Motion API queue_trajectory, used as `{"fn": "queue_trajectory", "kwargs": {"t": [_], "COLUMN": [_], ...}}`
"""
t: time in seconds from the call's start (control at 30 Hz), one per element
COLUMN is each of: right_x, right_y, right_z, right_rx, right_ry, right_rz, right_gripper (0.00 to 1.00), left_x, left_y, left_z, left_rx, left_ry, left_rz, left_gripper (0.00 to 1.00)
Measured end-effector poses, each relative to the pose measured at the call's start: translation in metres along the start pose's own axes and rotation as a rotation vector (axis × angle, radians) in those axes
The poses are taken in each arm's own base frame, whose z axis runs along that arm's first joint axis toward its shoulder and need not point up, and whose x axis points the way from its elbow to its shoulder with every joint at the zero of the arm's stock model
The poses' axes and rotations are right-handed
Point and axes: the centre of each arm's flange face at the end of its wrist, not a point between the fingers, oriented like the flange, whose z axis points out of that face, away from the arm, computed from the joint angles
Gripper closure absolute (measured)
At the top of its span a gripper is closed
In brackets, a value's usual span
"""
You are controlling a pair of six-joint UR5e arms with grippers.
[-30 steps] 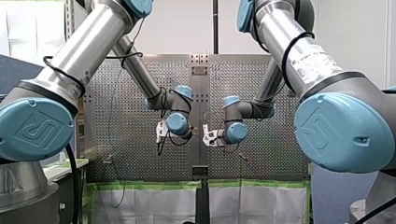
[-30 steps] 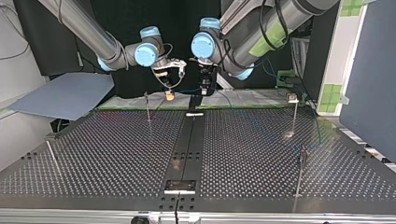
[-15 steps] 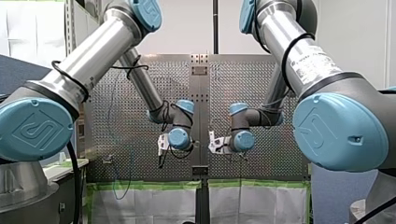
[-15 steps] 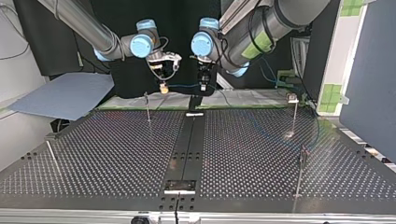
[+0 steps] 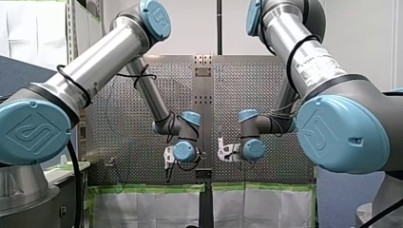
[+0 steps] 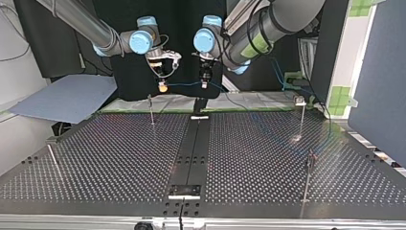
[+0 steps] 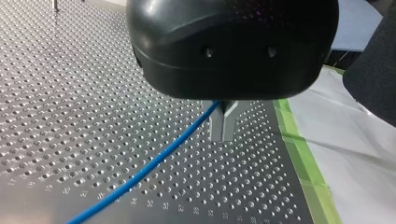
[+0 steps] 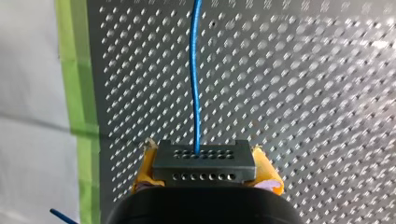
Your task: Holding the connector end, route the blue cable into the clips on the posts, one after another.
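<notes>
Connector (image 8: 204,161) in right jaws | cable (image 7: 140,171) through left jaws | above table (image 6: 119,158) edge

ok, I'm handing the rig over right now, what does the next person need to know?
Grippers: the left gripper is shut on the cable, some way along from its end. The right gripper is shut on the connector, with the cable leading out ahead of it.
Where: both hang in the air above the table at its far edge in the top view, a short run of cable strung between them.
Done: cable lifted, connector in hand.
Left: all the routing. As far as the top view shows, none of the posts holds the cable yet.
</notes>
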Motion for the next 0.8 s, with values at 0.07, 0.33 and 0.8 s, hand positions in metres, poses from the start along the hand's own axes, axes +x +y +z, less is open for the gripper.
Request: {"fn": "queue_trajectory", "kwargs": {"t": [0.07,0.33,0.8], "right_x": [-0.008,-0.044,-0.053], "right_y": [0.004,0.015,0.038], "right_z": [-0.003,-0.006,-0.007], "right_rx": [-0.009,-0.034,-0.077], "right_ry": [-0.006,-0.043,-0.038], "right_rz": [0.001,-0.013,-0.002], "right_gripper": [1.00,1.00,1.00], "left_x": [0.000,-0.001,0.048], "left_y": [-0.003,-0.012,-0.019], "left_z": [-0.001,-0.002,-0.002], "left_rx": [0.006,0.030,0.078], "left_ry": [-0.008,-0.041,-0.022], "left_rz": [-0.009,-0.041,-0.049], "left_gripper": [1.00,1.00,1.00]}}
